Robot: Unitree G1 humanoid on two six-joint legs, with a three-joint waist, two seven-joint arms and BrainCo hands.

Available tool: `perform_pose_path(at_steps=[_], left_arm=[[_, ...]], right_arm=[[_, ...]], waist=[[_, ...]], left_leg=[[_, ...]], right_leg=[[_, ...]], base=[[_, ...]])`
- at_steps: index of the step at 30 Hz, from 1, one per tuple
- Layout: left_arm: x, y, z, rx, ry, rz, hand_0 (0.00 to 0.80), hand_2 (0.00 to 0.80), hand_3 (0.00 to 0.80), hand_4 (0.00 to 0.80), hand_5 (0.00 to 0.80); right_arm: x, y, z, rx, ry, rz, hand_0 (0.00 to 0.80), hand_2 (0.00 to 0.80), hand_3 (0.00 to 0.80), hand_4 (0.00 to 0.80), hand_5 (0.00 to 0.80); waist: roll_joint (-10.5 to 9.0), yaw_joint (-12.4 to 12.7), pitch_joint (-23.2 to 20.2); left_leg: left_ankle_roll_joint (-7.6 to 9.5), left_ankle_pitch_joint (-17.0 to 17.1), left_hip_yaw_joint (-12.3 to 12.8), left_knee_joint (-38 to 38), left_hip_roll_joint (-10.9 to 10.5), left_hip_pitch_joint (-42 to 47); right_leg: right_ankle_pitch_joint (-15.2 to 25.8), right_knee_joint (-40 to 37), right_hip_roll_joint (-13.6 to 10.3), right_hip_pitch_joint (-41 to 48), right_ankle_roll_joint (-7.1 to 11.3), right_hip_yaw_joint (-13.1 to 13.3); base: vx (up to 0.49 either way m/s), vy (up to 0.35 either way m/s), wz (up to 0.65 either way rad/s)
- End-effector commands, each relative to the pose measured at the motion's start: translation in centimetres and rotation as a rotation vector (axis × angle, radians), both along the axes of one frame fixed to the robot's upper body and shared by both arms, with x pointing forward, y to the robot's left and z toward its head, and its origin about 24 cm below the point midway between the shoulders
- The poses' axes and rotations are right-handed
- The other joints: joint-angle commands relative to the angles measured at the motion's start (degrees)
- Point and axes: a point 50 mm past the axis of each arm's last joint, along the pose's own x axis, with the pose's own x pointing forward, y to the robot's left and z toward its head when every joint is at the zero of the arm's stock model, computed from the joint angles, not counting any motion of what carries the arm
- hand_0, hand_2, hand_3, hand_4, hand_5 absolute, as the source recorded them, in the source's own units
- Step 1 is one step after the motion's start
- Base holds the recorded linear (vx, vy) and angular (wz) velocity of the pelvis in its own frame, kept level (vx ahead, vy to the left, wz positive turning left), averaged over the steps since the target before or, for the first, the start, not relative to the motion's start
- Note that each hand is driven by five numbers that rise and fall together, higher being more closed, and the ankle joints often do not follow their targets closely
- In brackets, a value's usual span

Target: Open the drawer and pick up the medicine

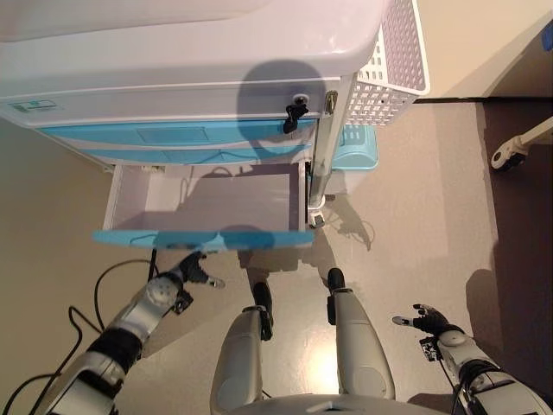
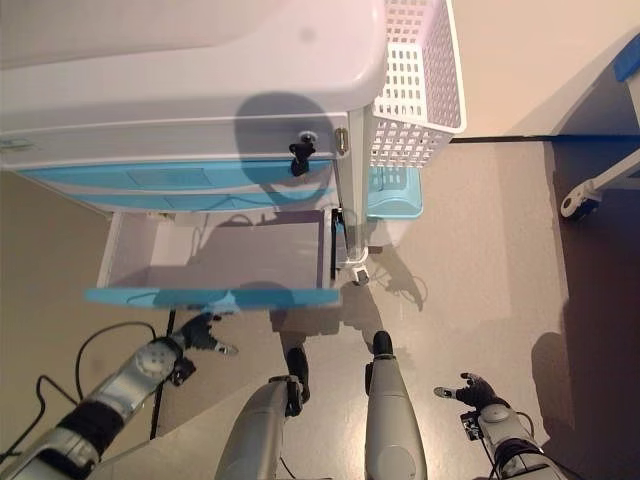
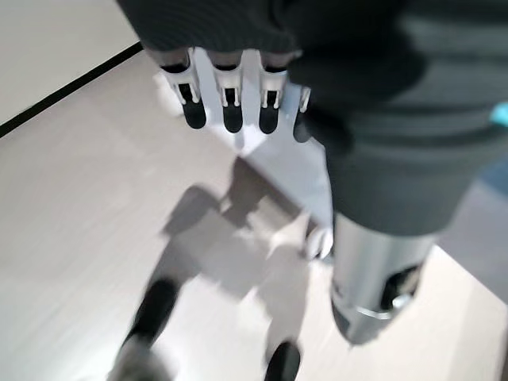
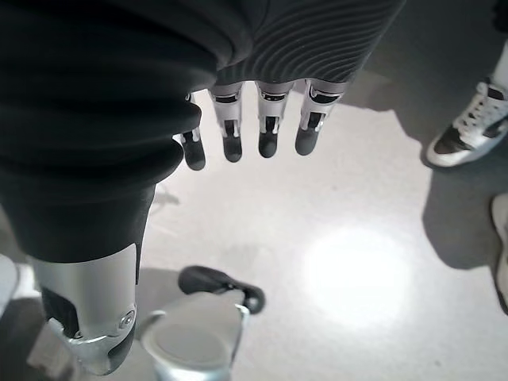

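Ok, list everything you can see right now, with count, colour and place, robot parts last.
White medical cart: one, white top with light blue drawer fronts, ahead of the robot.
Open light blue-fronted drawer: one, pulled out at the cart's bottom; no medicine visible in the part that shows.
White perforated plastic basket: one, hung on the cart's right side.
Black key: one, in the cart's lock.
White castor wheel: one, far right on the floor.
Person's white shoes: two, beside the robot's right.
Left hand: open, below the drawer front.
Right hand: open, low at the right.

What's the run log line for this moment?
drawer: open, no medicine visible | left hand: open, below drawer front | right hand: open, idle, low
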Motion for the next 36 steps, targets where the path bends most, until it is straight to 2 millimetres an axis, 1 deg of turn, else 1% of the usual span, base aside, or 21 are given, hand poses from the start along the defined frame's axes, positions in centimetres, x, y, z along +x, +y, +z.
perform_pose_path(at_steps=[1,4,5,6,7,8,9,11,16,25,26,27,28,30,31,32,34,36], left_arm=[[3.8,2.1,6.2,0.058,-0.254,0.099,0.000,0.000,0.000,0.000,0.000],[5.5,2.7,8.1,0.155,-0.311,0.147,0.000,0.000,0.000,0.000,0.000],[5.5,2.7,8.1,0.155,-0.311,0.147,0.000,0.000,0.000,0.000,0.000],[6.3,3.2,9.0,0.209,-0.351,0.196,0.000,0.000,0.000,0.000,0.000],[6.6,3.3,9.2,0.241,-0.364,0.201,0.000,0.000,0.000,0.000,0.000],[6.6,3.8,9.2,0.306,-0.358,0.212,0.000,0.000,0.000,0.000,0.000],[7.0,3.9,9.8,0.370,-0.371,0.217,0.000,0.000,0.000,0.000,0.000],[7.0,4.7,9.4,0.435,-0.336,0.238,0.000,0.000,0.000,0.000,0.000],[7.1,5.0,9.4,0.418,-0.316,0.261,0.000,0.000,0.000,0.000,0.000],[7.2,4.8,9.1,0.414,-0.300,0.250,0.000,0.000,0.000,0.000,0.000],[7.1,4.8,9.0,0.403,-0.297,0.250,0.000,0.000,0.000,0.000,0.000],[7.0,4.4,8.9,0.346,-0.305,0.248,0.000,0.000,0.000,0.000,0.000],[7.0,4.4,8.9,0.346,-0.305,0.248,0.000,0.000,0.000,0.000,0.000],[6.6,3.7,8.4,0.246,-0.320,0.242,0.000,0.000,0.000,0.000,0.000],[5.5,3.4,6.6,0.090,-0.301,0.266,0.000,0.000,0.000,0.000,0.000],[5.5,3.4,6.6,0.090,-0.301,0.266,0.000,0.000,0.000,0.000,0.000],[4.0,2.8,4.5,-0.073,-0.271,0.291,0.000,0.000,0.000,0.000,0.000],[2.4,2.5,2.4,-0.197,-0.218,0.319,0.000,0.000,0.000,0.000,0.000]], right_arm=[[-1.1,-0.3,-0.4,-0.017,0.038,0.020,0.000,0.000,0.000,0.000,0.000],[-0.9,0.5,-0.7,-0.011,0.041,0.043,0.000,0.000,0.000,0.000,0.000],[-0.9,0.5,-0.7,-0.011,0.041,0.043,0.000,0.000,0.000,0.000,0.000],[-0.7,1.0,-0.9,-0.010,0.038,0.056,0.000,0.000,0.000,0.000,0.000],[-0.6,1.2,-0.8,-0.011,0.031,0.059,0.000,0.000,0.000,0.000,0.000],[-0.5,1.4,-0.8,-0.015,0.025,0.067,0.000,0.000,0.000,0.000,0.000],[-0.3,1.6,-0.8,-0.018,0.018,0.078,0.000,0.000,0.000,0.000,0.000],[-0.1,1.9,-0.8,-0.021,0.008,0.088,0.000,0.000,0.000,0.000,0.000],[-0.2,2.3,-1.0,-0.019,0.014,0.116,0.000,0.000,0.000,0.000,0.000],[-0.3,2.4,-1.0,-0.027,0.022,0.138,0.000,0.000,0.000,0.000,0.000],[-0.3,2.4,-1.1,-0.026,0.025,0.138,0.000,0.000,0.000,0.000,0.000],[-0.3,2.4,-1.1,-0.027,0.029,0.134,0.000,0.000,0.000,0.000,0.000],[-0.3,2.4,-1.1,-0.027,0.030,0.134,0.000,0.000,0.000,0.000,0.000],[-0.7,2.3,-1.3,-0.024,0.045,0.128,0.000,0.000,0.000,0.000,0.000],[-1.1,2.4,-1.5,-0.019,0.062,0.128,0.000,0.000,0.000,0.000,0.000],[-1.1,2.4,-1.5,-0.019,0.062,0.128,0.000,0.000,0.000,0.000,0.000],[-1.7,2.4,-1.8,-0.017,0.084,0.123,0.000,0.000,0.000,0.000,0.000],[-2.3,2.4,-2.1,-0.011,0.104,0.112,0.000,0.000,0.000,0.000,0.000]], waist=[[-1.48,-1.4,-2.5],[-2.06,-2.0,-2.4],[-2.06,-2.0,-2.4],[-2.48,-2.3,-2.4],[-2.67,-2.5,-2.4],[-2.83,-2.7,-2.4],[-2.99,-2.9,-2.4],[-3.30,-3.3,-2.4],[-3.62,-3.6,-2.8],[-3.48,-3.5,-3.4],[-3.38,-3.4,-3.4],[-3.15,-3.1,-3.5],[-3.15,-3.1,-3.4],[-2.96,-2.7,-3.5],[-2.81,-2.2,-3.6],[-2.81,-2.2,-3.5],[-2.59,-1.6,-3.9],[-2.40,-1.1,-4.1]], left_leg=[[4.66,-6.8,0.5,6.6,-2.7,-0.4],[4.71,-7.2,1.1,7.2,-2.3,-0.8],[4.71,-7.2,1.1,7.2,-2.3,-0.8],[4.70,-7.5,1.3,7.9,-2.1,-1.3],[4.71,-7.6,1.3,8.2,-2.0,-1.5],[4.73,-7.8,1.4,8.3,-1.9,-1.5],[4.73,-7.9,1.3,8.6,-1.8,-1.7],[4.71,-8.2,1.5,9.0,-1.6,-1.9],[4.80,-8.4,1.9,8.9,-1.4,-1.9],[4.66,-8.1,1.8,8.0,-1.5,-1.7],[4.65,-8.0,1.7,7.9,-1.5,-1.7],[4.57,-7.7,1.6,7.4,-1.7,-1.2],[4.57,-7.7,1.6,7.4,-1.7,-1.2],[4.50,-7.4,1.3,6.5,-1.9,-0.2],[4.40,-7.0,0.9,5.0,-2.2,1.5],[4.40,-7.0,0.9,4.9,-2.2,1.6],[4.14,-6.2,0.4,2.7,-2.6,3.7],[3.89,-5.5,-0.1,0.4,-3.1,6.1]], right_leg=[[-0.7,-1.2,1.7,2.2,0.39,-0.4],[-1.0,-0.7,2.0,1.6,0.43,0.0],[-1.0,-0.7,2.0,1.5,0.43,0.1],[-1.2,-0.4,2.2,1.1,0.46,0.3],[-1.2,-0.3,2.3,1.0,0.46,0.4],[-1.2,-0.3,2.4,0.9,0.52,0.6],[-1.2,-0.2,2.5,0.7,0.60,0.7],[-1.1,-0.2,2.6,0.6,0.72,0.9],[-0.7,-0.5,2.9,0.4,0.93,1.3],[-0.4,-1.3,2.9,0.5,0.99,1.4],[-0.3,-1.4,2.8,0.7,0.99,1.4],[-0.2,-1.6,2.7,1.2,1.00,1.2],[-0.2,-1.6,2.7,1.2,1.00,1.1],[-0.2,-2.1,2.5,2.3,1.01,0.9],[0.2,-3.1,2.3,4.0,1.04,0.6],[0.2,-3.1,2.3,4.1,1.04,0.6],[0.7,-5.1,2.1,6.5,1.05,0.2],[1.1,-6.9,1.9,9.0,1.12,-0.2]], base=[[0.000,0.000,0.00],[0.010,0.010,-0.05],[0.019,-0.001,-0.13],[0.016,-0.006,-0.13],[0.022,-0.002,-0.15],[0.018,-0.001,-0.12],[0.018,0.002,-0.17],[0.011,0.009,-0.12],[0.009,0.017,-0.05],[0.002,0.004,-0.03],[0.000,0.000,0.00],[0.000,0.000,0.00],[0.000,0.000,0.00],[0.016,-0.015,0.00],[0.000,0.000,0.00],[0.000,0.000,0.00],[0.023,-0.015,0.00],[0.073,-0.048,0.04]])
